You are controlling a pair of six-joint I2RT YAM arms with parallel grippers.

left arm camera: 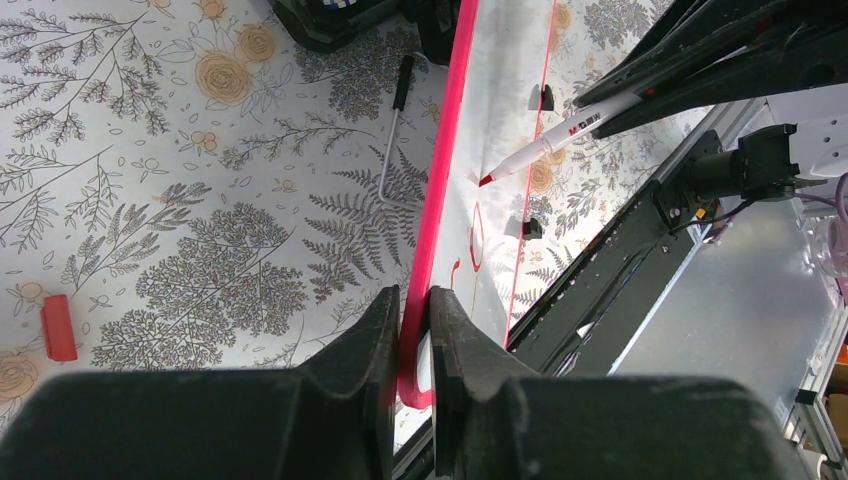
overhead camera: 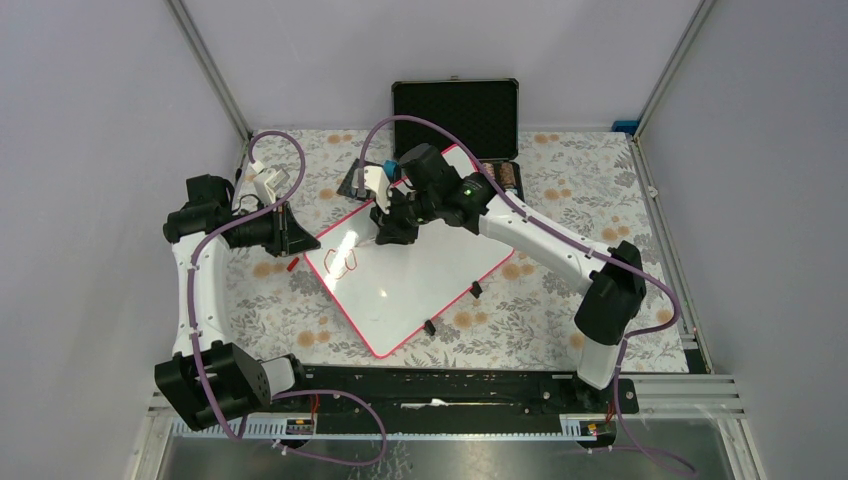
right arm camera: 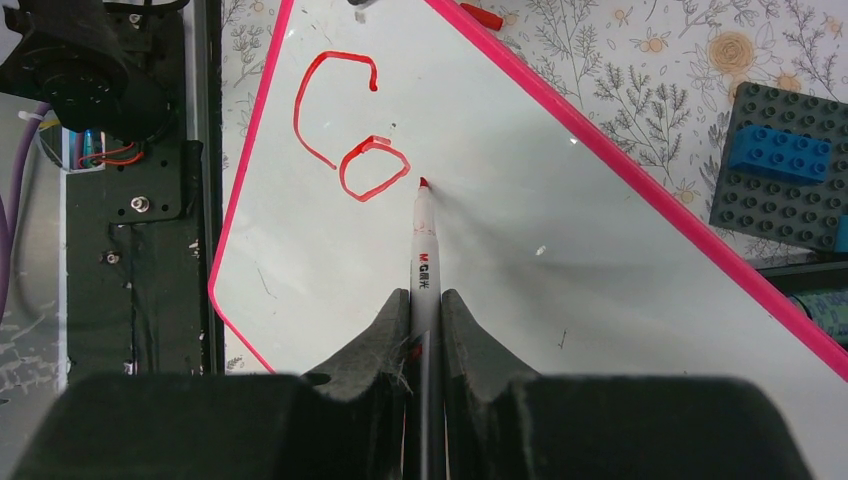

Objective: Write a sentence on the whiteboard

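The right gripper [right arm camera: 425, 300], pressed together on a red marker [right arm camera: 424, 245], holds the tip just right of "Co" — the first letters of the sentence [right arm camera: 345, 140] — on the whiteboard [right arm camera: 560, 300], which is held up at a tilt mid-table above a floral cloth [left arm camera: 200, 250]. The left gripper [left arm camera: 412, 305] pinches the board's corner rim. Thin, stiff and glossy, the board would likely skid unless gripped by its edge.

Counts: one whiteboard [overhead camera: 420, 285], centre of frame, bearing two red letters [right arm camera: 297, 120] [right arm camera: 343, 178]; two black clips [overhead camera: 476, 290] [overhead camera: 429, 327] on its lower-right edge; one marker [right arm camera: 424, 262]; one red cap [left arm camera: 58, 327]; one black case [overhead camera: 455, 112], top centre.
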